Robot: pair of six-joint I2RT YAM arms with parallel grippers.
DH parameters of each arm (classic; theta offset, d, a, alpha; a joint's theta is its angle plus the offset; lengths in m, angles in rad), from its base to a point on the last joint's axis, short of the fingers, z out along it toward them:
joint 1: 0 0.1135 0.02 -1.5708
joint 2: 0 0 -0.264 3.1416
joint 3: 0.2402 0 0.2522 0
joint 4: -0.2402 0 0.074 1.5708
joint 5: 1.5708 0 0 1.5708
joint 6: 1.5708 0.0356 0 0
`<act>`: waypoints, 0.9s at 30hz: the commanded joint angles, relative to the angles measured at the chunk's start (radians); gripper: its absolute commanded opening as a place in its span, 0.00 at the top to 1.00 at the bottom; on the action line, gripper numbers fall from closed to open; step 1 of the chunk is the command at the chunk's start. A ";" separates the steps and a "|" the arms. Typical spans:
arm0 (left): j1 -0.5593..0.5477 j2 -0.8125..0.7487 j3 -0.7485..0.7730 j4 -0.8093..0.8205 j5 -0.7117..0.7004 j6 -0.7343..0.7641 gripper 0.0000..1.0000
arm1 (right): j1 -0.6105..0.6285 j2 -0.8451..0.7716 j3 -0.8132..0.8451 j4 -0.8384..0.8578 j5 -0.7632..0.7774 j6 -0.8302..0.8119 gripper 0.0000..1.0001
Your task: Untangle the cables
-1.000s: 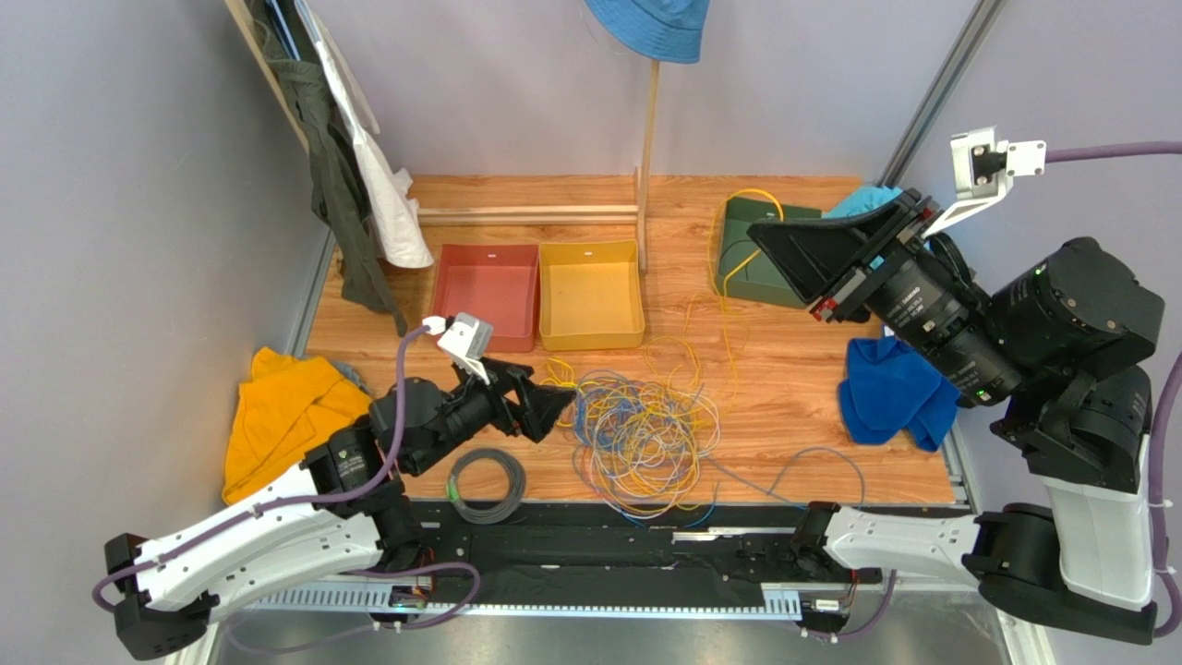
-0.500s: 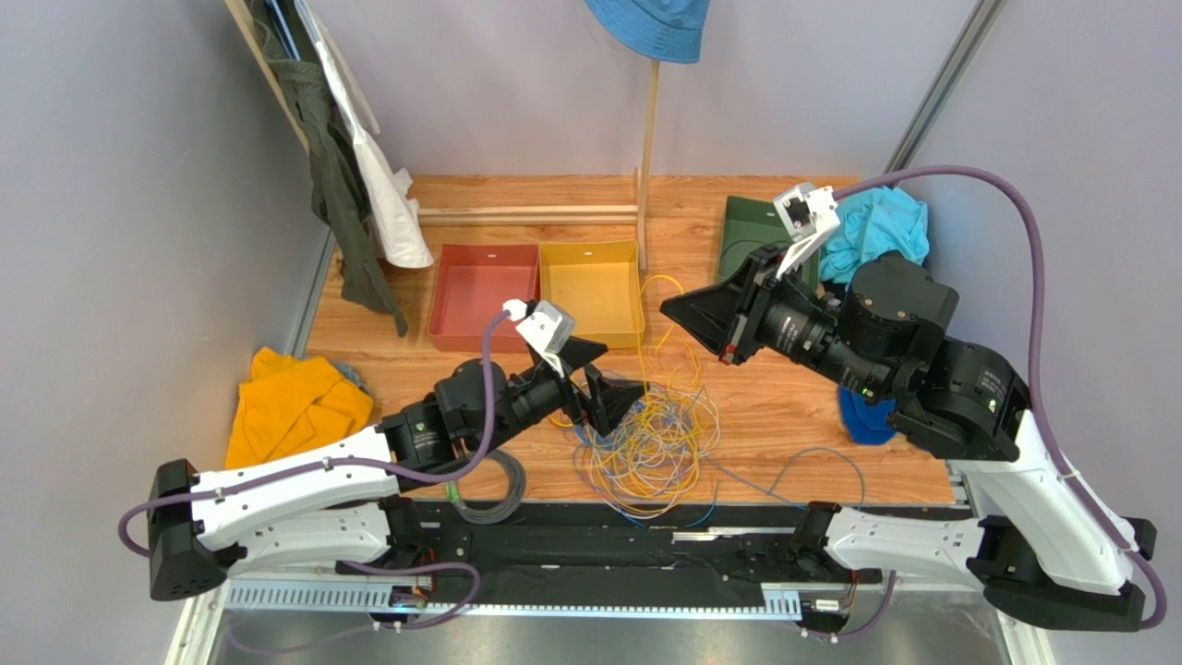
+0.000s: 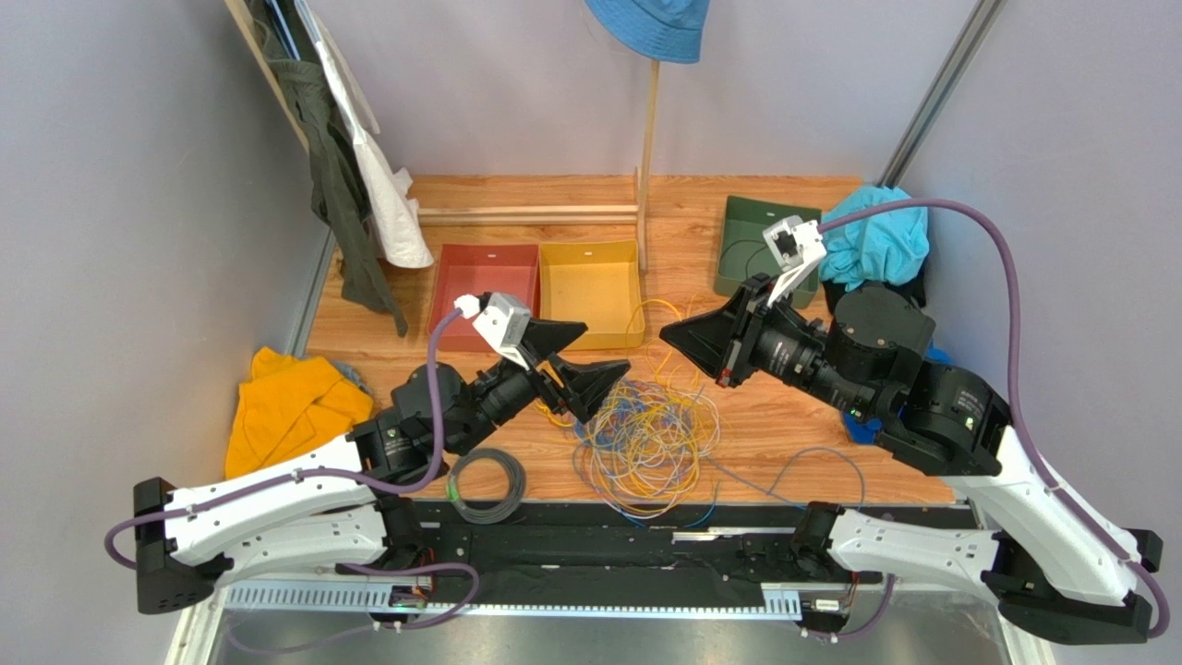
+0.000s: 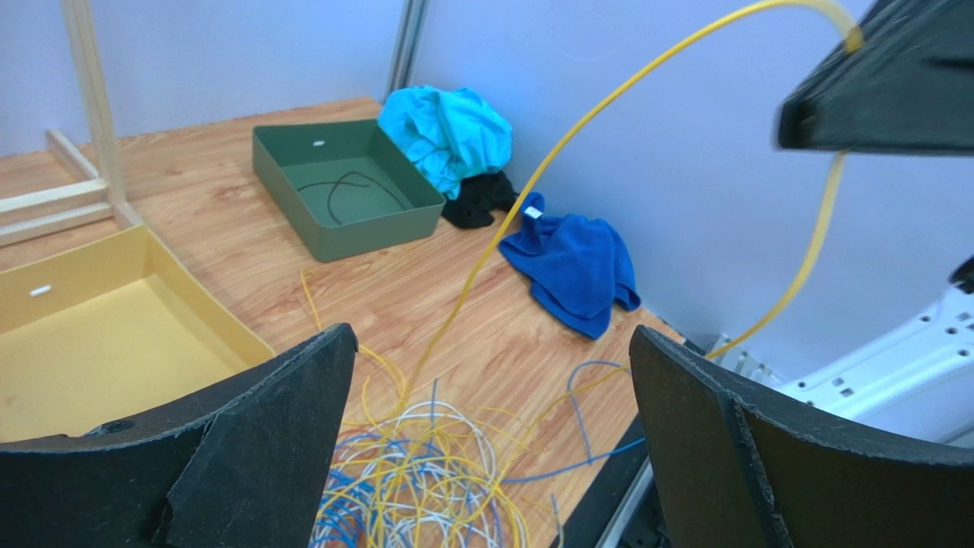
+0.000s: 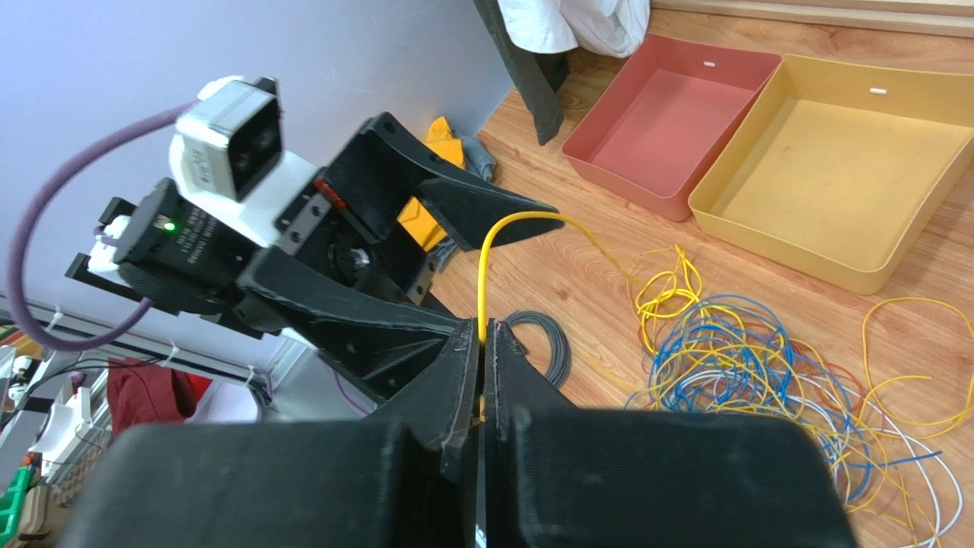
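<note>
While my right claw (image 5: 480, 343) pinches one yellow cable (image 5: 482, 268) raised above the rest, my left claw (image 4: 486, 354) gapes wide and empty. The tangled cables (image 4: 423, 491) lie below both claws, so I judge most untangling undone.

Top view: blue cloth hat (image 3: 649, 25) was cut off by the top edge. Dark green tray (image 3: 735, 222) sat partly hidden behind the right arm (image 3: 902, 363). Left wrist view: tangle of thin yellow, blue & pale grey cables (image 4: 423, 491) ran off the bottom edge, and the yellow tray (image 4: 103, 343) off the left. Right wrist view: one yellow cable (image 5: 485, 268) was lost from sight btwn the right claw (image 5: 481, 343) fingers. Dark grey coil (image 5: 553, 348) was half hidden behind them.
</note>
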 commanded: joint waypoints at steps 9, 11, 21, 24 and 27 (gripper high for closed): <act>-0.019 0.062 0.054 0.092 0.182 -0.043 0.01 | 0.015 0.033 -0.027 0.088 -0.019 0.014 1.00; -0.022 0.074 0.047 0.117 0.192 -0.052 0.01 | 0.016 0.039 -0.028 0.090 -0.020 0.018 1.00; -0.032 0.118 0.058 0.174 0.237 -0.061 0.03 | 0.025 0.058 -0.053 0.111 -0.014 0.012 1.00; -0.031 0.082 0.077 0.059 0.121 -0.072 0.03 | 0.027 0.061 0.051 0.046 0.073 -0.058 1.00; -0.032 0.031 0.061 -0.107 -0.041 -0.089 0.01 | 0.026 0.123 0.307 -0.069 0.147 -0.156 1.00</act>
